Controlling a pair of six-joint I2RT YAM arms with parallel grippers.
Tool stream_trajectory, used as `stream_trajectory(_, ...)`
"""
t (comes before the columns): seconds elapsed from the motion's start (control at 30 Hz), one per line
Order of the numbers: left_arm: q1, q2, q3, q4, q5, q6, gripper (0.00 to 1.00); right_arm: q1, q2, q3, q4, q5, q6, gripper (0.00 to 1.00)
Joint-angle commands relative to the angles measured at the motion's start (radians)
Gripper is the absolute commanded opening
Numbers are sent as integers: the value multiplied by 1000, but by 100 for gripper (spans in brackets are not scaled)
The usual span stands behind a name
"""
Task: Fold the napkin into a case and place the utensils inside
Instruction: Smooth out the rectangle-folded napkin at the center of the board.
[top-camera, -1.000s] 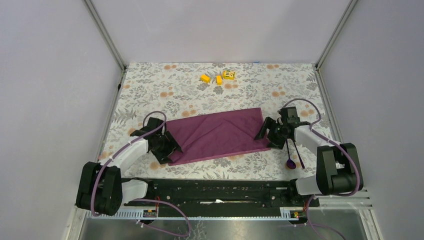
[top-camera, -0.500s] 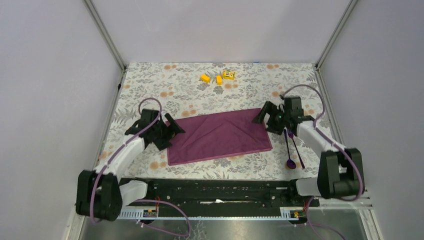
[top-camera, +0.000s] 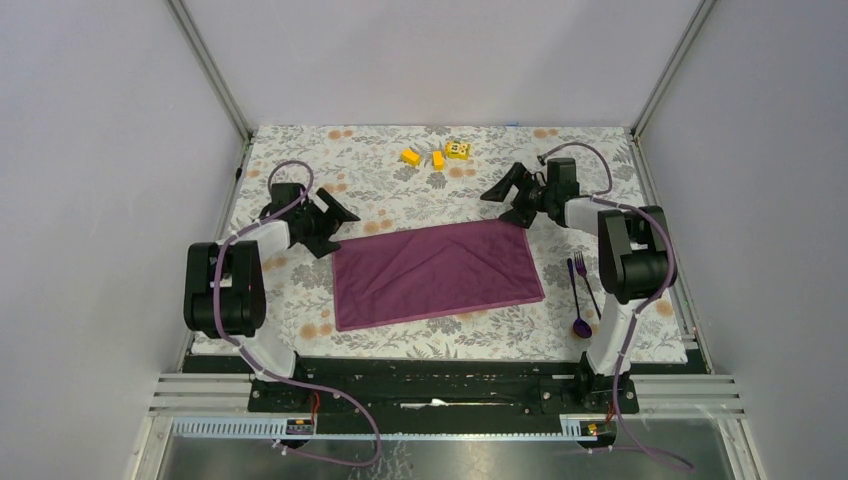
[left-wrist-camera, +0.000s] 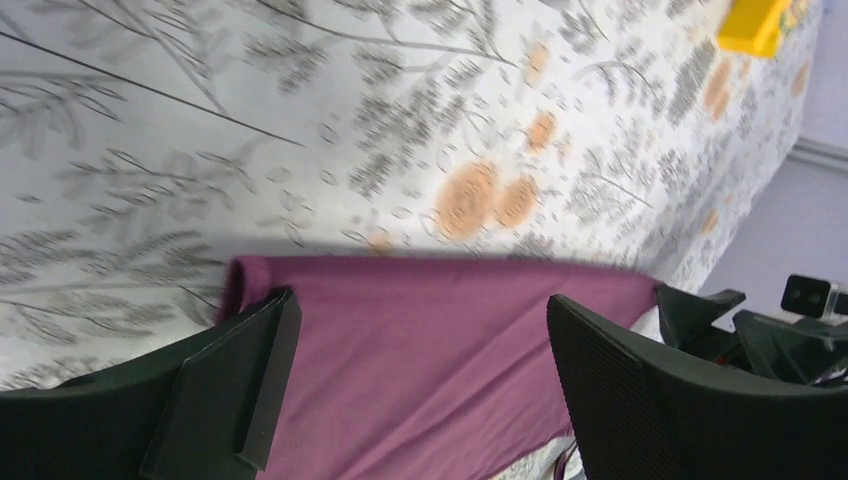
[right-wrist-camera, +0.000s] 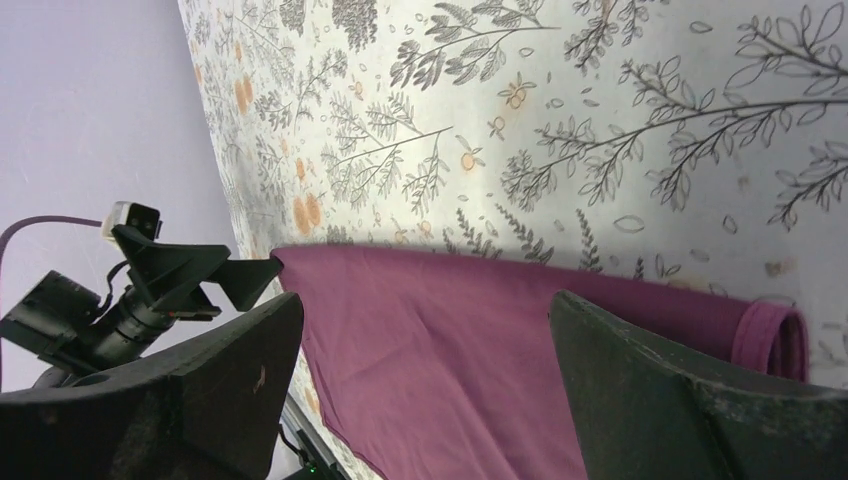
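Fingers (left-wrist-camera: 640, 400) on left gripper (top-camera: 339, 233) and right gripper (top-camera: 499, 208) spread wide, holding nothing. Each sits just off a far napkin (top-camera: 435, 272) corner.

Floral tablecloth (top-camera: 300, 300) — plum napkin (top-camera: 435, 272), spoon (top-camera: 581, 326), fork (top-camera: 589, 290), yellow blocks (top-camera: 438, 156) on it.

Now off napkin (top-camera: 435, 272): left gripper (top-camera: 338, 230), right gripper (top-camera: 503, 207).

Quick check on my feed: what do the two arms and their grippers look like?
The left arm and right arm match: white links, bulky black joints, looping purple cables. The left gripper and right gripper each have two broad black fingers.
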Motion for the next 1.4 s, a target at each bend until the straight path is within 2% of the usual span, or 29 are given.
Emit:
stream_trajectory(0.0,40,55,33,88,3,-6,98,-25,62,17,88,-40,27,100)
stream_trajectory(0.13,79,86,26,77,-40,9,99,-61,99,-2,80,-9,-7,100)
stream_trajectory(0.27,91,132,59,-20,-119,40,98,-80,123,10,40,46,-57,99)
stream_trajectory(0.43,78,79,94,-60,-67,64,99,-78,72,84,-116,98,-126,100)
stream_trajectory(0.5,72,62,126,-74,3,70,99,-74,17,99,-147,96,-135,100)
stream_trajectory(0.63,57,63,171,-50,102,25,99,-25,-50,110,-126,27,-92,100)
stream_trajectory(0.8,52,153,219,-50,85,23,99,-5,18,114,-64,-48,-26,100)
stream_trajectory(0.93,54,250,232,-84,26,54,99,-22,58,77,-43,-10,-42,100)
stream_trajectory(1.07,60,250,185,-66,-39,66,99,-60,107,40,-39,8,-74,100)
stream_trajectory(1.17,62,248,198,-112,-94,88,99,-100,119,26,-47,34,-99,100)
stream_trajectory(1.27,57,225,233,-170,-141,121,99,-101,102,59,-135,81,-150,100)
stream_trajectory(1.37,6,135,261,-213,-212,176,99,-84,23,88,-239,140,-189,100)
